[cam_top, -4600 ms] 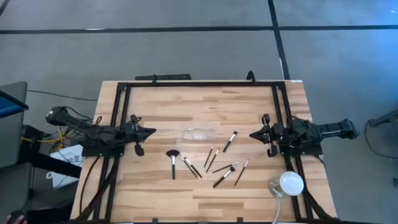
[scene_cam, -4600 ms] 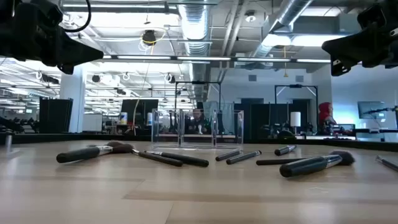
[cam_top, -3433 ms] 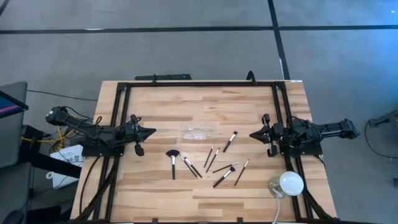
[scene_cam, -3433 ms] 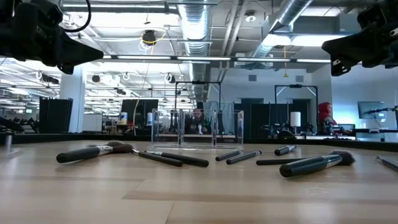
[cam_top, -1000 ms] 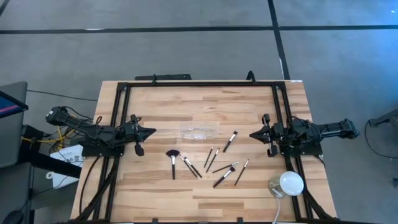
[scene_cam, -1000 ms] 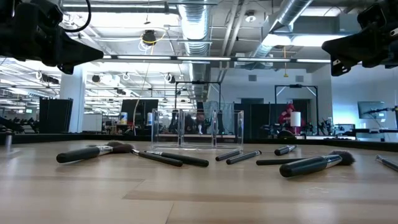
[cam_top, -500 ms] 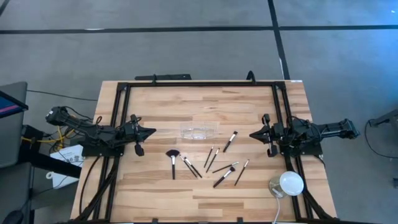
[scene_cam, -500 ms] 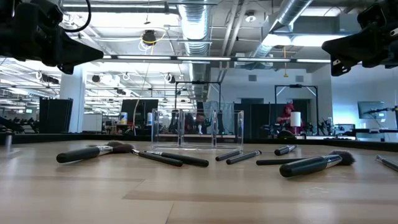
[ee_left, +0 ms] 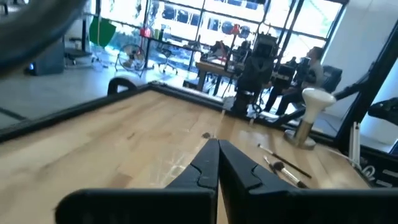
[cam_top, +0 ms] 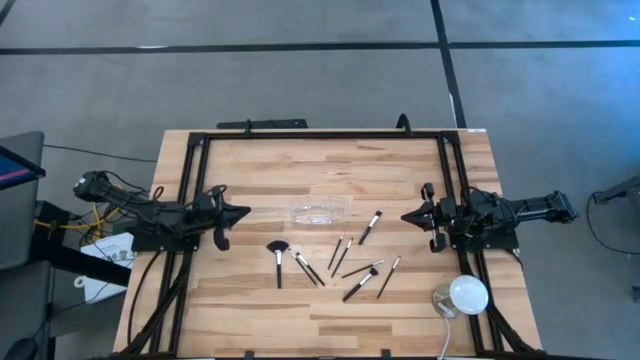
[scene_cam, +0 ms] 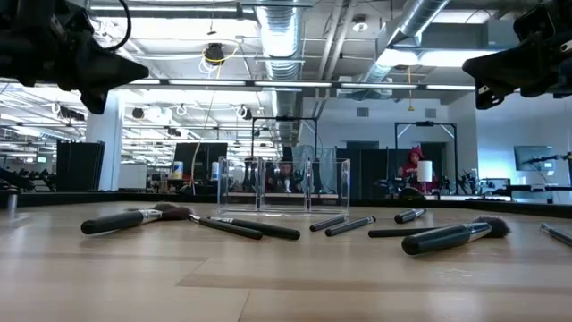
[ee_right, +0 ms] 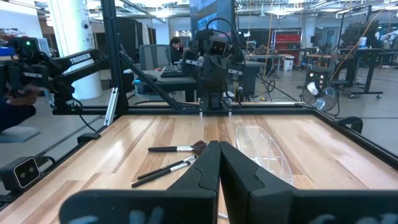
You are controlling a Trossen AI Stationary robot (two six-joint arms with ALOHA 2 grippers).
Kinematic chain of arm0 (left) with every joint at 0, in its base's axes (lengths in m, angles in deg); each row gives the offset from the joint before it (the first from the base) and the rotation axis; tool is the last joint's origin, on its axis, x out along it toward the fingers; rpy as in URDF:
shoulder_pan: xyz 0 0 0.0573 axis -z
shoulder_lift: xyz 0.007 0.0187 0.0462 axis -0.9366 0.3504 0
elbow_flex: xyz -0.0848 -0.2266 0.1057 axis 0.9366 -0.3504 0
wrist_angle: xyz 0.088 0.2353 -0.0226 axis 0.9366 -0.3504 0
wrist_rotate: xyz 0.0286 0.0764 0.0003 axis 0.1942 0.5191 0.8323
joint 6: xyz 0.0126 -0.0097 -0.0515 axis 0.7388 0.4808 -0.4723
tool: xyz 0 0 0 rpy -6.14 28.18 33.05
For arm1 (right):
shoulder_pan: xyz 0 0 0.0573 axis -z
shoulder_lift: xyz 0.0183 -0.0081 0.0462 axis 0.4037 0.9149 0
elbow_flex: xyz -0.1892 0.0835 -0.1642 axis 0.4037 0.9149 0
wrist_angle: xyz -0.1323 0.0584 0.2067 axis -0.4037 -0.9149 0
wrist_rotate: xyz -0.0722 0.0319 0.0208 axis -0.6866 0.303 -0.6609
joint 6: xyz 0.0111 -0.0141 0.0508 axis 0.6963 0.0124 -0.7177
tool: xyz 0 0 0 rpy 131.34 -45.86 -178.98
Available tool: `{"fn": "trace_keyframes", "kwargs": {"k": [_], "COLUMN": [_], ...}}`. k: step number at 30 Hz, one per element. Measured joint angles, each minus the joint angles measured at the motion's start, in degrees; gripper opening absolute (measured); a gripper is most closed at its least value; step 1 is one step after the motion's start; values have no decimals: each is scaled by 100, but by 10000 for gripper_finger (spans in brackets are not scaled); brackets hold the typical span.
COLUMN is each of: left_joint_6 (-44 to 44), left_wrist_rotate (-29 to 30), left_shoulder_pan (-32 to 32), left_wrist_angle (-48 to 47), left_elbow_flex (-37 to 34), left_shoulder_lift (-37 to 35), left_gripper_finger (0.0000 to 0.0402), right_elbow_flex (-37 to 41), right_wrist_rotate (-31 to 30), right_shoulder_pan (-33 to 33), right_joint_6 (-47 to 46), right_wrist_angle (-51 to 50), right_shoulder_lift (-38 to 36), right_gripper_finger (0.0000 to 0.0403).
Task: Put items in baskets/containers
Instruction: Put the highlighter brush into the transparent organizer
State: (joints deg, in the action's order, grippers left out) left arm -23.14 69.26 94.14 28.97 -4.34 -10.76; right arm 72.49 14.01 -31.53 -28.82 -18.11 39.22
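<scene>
Both grippers, left and right, hover mid-frame, fingers together. The brushes look light, stiff, slippery; grasp mid-handle. The clear container seems fragile.

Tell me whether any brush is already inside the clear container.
No: the clear container holds nothing, and the brushes lie on the table beside it.

The table is showing pale wood planks with light and tan stripes, framed by black rails. The brushes are showing dark handles and silver ferrules, with dark bristles, while the container is looking clear. The dome-shaped object is glowing white, and both arms are looking black.
</scene>
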Motion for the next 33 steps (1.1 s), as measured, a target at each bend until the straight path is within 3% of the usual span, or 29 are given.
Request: {"fn": "trace_keyframes", "kwargs": {"k": [8,14,17,25,33], "left_joint_6": [929,1246,1242,610,-1768], "left_wrist_rotate": [-2,-44,-403,-1798,-3074], "left_shoulder_pan": [-238,-836,-1114,-1411,-1292], "left_wrist_angle": [339,434,466,551,498], "left_elbow_flex": [0,171,392,916,968], "left_shoulder_lift": [2,37,260,1850,3907], "left_gripper_finger": [17,76,110,156,145], "right_elbow_flex": [0,0,1,0,0], "right_wrist_rotate": [-1,1,0,-1,1], "right_shoulder_pan": [-2,0,-1,-2,-2], "right_joint_6": [-1,1,0,0,-1], "right_wrist_angle": [0,0,0,0,-11], "right_shoulder_lift": [1,2,1,2,0], "right_gripper_finger": [1,1,1,1,1]}}
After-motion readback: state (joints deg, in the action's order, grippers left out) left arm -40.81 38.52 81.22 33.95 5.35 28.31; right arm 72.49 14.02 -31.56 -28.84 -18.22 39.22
